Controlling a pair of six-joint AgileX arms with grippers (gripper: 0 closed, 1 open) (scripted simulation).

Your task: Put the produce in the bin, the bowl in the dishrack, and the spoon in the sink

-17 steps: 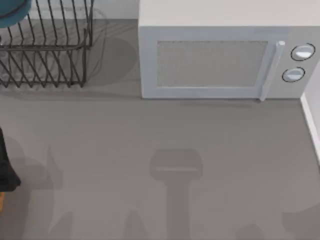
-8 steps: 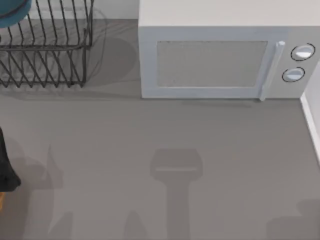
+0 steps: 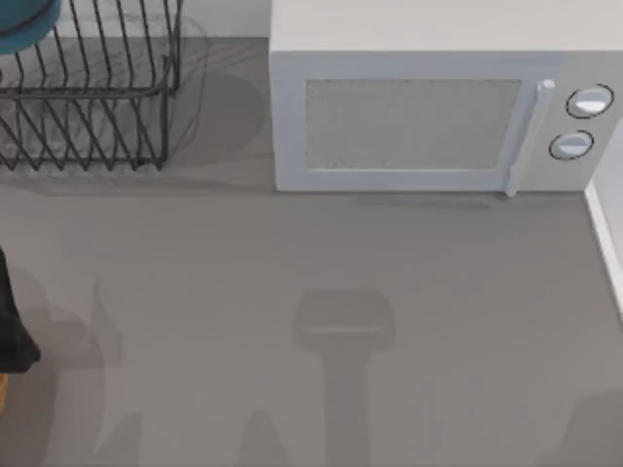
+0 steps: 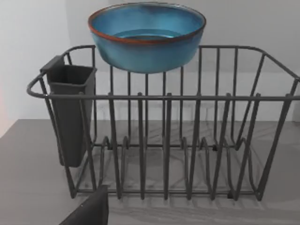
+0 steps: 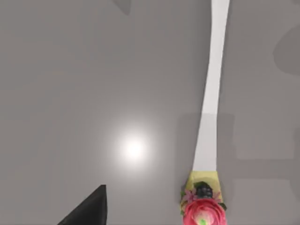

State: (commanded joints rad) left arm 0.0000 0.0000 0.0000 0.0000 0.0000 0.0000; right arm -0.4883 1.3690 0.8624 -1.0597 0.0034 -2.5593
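Bowl [image 4: 146, 40] first: the teal-blue bowl with its thin reddish-brown edge stood upright and high at the far side of the dishrack [image 4: 187, 140], its underside about level with the rack's top wire. Whether it rested on that wire could not be told. From above, part of the bowl [image 3: 21, 24] showed at the far left corner of the table, over the black wire dishrack [image 3: 97, 107]. A dark grey utensil holder [image 4: 70, 112] hung on one end of the rack, beside and below the bowl.

A dark tip of the left gripper [image 4: 89, 211] lay low in the left wrist view, on the near side of the rack and apart from it; whether it was released or clenched could not be told, and it touched neither rack nor bowl. The left arm [image 3: 10, 321] sat at the table's left edge.

A white microwave [image 3: 428, 117] stood to the right of the rack on the grey table [image 3: 292, 253].

The right gripper [image 5: 89, 208] hovered over a bare grey surface; its state could not be told either. Near it lay a long white strip [image 5: 213, 93] ending in a yellow and pink flower-like piece [image 5: 204, 213].
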